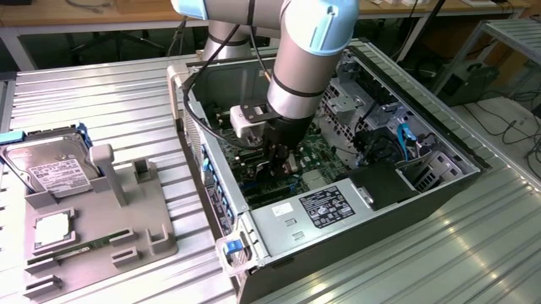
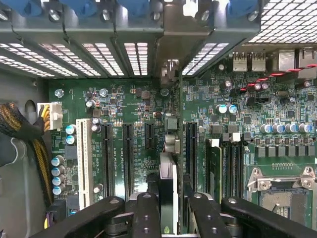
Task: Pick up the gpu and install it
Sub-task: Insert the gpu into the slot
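parts tray [image 1: 93, 247]: on the exterior view's left, at about 8 o'clock from the arm, bearing a hard drive [image 1: 44, 166] on edge.
gripper [image 2: 168, 203]: down inside the computer case [image 1: 439, 136], fingers [image 2: 146, 213] clamped on the gpu.
gpu [image 2: 167, 191]: held edge-on between the fingers, directly under the wrist, just above the motherboard [image 2: 133, 104].
key relation: the card's long axis runs parallel to the expansion slots [image 2: 128, 158], toward the case's vented rear wall at 12 o'clock.

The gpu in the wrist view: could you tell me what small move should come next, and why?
Probably opening the fingers to let go of the gpu: the gpu sits edge-on between the fingers, down at the motherboard slots.
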Action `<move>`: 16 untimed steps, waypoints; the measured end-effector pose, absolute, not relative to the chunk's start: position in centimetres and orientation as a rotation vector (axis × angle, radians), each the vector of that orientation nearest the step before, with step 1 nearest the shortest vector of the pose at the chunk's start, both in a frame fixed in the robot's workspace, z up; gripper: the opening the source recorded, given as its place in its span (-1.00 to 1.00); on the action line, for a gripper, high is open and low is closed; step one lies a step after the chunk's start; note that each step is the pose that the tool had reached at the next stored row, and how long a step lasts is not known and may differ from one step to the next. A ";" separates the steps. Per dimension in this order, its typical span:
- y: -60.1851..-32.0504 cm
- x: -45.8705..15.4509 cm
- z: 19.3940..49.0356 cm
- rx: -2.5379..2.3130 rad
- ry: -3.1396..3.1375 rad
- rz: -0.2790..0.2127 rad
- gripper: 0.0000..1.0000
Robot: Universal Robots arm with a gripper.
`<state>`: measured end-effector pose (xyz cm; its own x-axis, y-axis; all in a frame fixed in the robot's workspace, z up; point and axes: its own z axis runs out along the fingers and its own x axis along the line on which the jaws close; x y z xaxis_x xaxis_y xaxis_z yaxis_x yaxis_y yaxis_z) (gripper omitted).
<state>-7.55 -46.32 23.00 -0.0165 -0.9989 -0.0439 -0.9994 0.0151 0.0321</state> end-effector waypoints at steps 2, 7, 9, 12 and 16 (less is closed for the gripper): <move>-46.3 -7.5 22.9 -2.194 2.229 0.084 -0.44; -46.1 -7.6 23.3 -2.193 2.228 0.076 -0.32; -46.1 -7.6 23.6 -2.191 2.226 0.071 -0.32; -46.0 -7.6 24.5 -2.187 2.221 0.062 -0.32; -45.9 -7.6 26.0 -2.185 2.218 0.055 -0.32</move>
